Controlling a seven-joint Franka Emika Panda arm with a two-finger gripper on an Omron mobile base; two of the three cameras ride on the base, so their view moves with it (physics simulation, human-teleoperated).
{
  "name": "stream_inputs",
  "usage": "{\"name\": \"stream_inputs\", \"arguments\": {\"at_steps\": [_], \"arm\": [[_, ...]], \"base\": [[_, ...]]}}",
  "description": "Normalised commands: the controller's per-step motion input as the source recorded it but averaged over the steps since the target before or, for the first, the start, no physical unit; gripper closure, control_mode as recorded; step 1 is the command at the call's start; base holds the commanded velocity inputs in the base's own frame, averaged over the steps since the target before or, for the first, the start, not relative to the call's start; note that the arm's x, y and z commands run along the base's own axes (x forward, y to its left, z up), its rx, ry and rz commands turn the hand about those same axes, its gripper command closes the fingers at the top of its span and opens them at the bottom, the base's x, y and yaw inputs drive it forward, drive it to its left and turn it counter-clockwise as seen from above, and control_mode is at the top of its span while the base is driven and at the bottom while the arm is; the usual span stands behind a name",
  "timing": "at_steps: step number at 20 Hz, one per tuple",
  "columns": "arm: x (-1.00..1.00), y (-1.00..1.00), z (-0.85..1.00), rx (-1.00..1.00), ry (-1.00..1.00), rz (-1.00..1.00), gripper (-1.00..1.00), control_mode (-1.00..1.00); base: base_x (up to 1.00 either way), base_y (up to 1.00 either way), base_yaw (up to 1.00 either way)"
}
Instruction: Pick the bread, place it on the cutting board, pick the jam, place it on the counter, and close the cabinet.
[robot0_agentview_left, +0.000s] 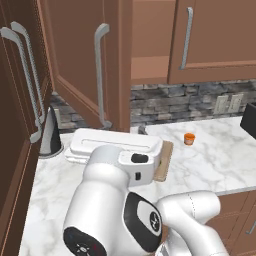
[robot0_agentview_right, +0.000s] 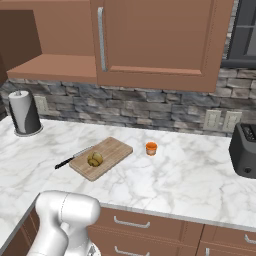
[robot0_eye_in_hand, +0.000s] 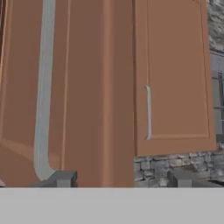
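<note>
- Bread (robot0_agentview_right: 95, 159): rests on the cutting board (robot0_agentview_right: 113, 150), toward its near end.
- Knife (robot0_agentview_right: 73, 157): lies along the board's left edge.
- Jam (robot0_agentview_right: 151, 148): stands upright on the counter (robot0_agentview_right: 190, 175), just right of the board and apart from it.
- Cabinet (robot0_agentview_left: 80, 65): left door swung open, its bar handle (robot0_eye_in_hand: 42, 94) close before the hand camera; right door (robot0_eye_in_hand: 174, 74) closed.
- Gripper (robot0_eye_in_hand: 120, 178): jaws parted, grasping nothing; left fingertip (robot0_eye_in_hand: 61, 178) beside the handle's lower bend.
</note>
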Motion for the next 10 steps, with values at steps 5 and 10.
{"name": "stream_inputs", "arguments": {"at_steps": [5, 10], "arm": [[0.30, -0.10, 0.00, 0.00, -0.03, -0.05, -1.00, -1.00], [0.32, -0.11, 0.00, 0.00, -0.04, -0.05, -1.00, -1.00]], "base": [[0.00, 0.00, 0.00], [0.00, 0.00, 0.00]]}}
